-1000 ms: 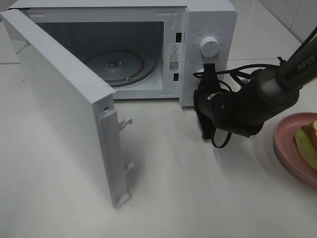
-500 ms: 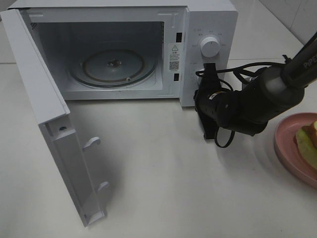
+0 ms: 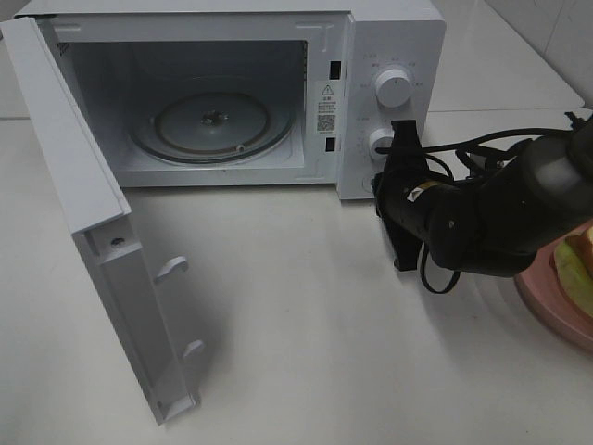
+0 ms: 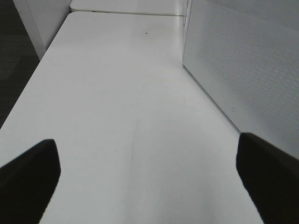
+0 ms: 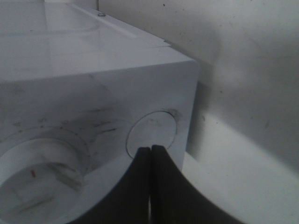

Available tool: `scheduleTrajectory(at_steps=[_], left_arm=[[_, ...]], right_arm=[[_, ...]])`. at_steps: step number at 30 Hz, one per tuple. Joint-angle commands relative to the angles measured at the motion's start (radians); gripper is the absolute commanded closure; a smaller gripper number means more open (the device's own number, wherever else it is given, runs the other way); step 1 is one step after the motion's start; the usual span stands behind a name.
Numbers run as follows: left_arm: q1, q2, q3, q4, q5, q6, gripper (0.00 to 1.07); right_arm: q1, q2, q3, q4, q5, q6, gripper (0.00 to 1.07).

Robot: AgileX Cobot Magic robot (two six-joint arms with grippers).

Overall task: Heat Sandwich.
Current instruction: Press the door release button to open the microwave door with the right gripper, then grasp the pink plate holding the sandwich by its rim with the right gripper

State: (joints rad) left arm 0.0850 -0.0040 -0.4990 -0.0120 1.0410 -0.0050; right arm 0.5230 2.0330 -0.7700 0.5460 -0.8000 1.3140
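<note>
The microwave (image 3: 389, 37) fills the upper left of the high view. Its door (image 3: 83, 185) is swung wide open towards the lower left, and the glass turntable (image 3: 211, 120) lies bare inside. On the control panel at upper centre-right sit an upper knob (image 3: 393, 87) and a lower knob (image 3: 381, 142). The right arm (image 3: 482, 218) reaches in from the right edge and ends just in front of that panel, below the lower knob. In the right wrist view the right gripper (image 5: 150, 151) has its two black fingers pressed together with nothing between them. Their tips are at the edge of a round button (image 5: 152, 130) on the panel's corner; whether they touch it cannot be told. The sandwich (image 3: 574, 269) lies on a pink plate (image 3: 556, 311) at the right edge of the high view, cut off by the frame and partly hidden by the arm, well apart from the microwave's cavity. The left gripper (image 4: 147, 149) shows only in its wrist view. Its fingers (image 4: 28, 177) are spread wide and hold nothing, above the white table (image 4: 117, 93) and beside a white dotted panel (image 4: 243, 60).
</note>
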Motion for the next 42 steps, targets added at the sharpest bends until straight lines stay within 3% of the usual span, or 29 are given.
scheduleTrajectory(at_steps=[1, 10, 19, 30, 38, 42], left_arm=[[-0.005, -0.026, 0.004, 0.001, -0.005, -0.007, 0.1], [-0.005, -0.026, 0.004, 0.001, -0.005, -0.007, 0.1], [-0.005, -0.026, 0.004, 0.001, -0.005, -0.007, 0.1], [-0.005, -0.026, 0.004, 0.001, -0.005, -0.007, 0.1], [-0.005, -0.026, 0.004, 0.001, -0.005, -0.007, 0.1], [-0.005, -0.026, 0.004, 0.001, -0.005, -0.007, 0.1]], right_arm=[[0.006, -0.029, 0.021, -0.028, 0.026, 0.018, 1.07], [0.006, -0.136, 0.095, -0.109, 0.083, 0.008, 1.07], [0.003, -0.249, 0.128, -0.248, 0.298, -0.073, 1.06], [-0.058, -0.419, 0.114, -0.373, 0.777, -0.559, 1.05], [-0.071, -0.463, -0.005, -0.411, 1.197, -1.035, 1.02], [-0.071, -0.463, -0.036, -0.438, 1.278, -1.206, 1.01]])
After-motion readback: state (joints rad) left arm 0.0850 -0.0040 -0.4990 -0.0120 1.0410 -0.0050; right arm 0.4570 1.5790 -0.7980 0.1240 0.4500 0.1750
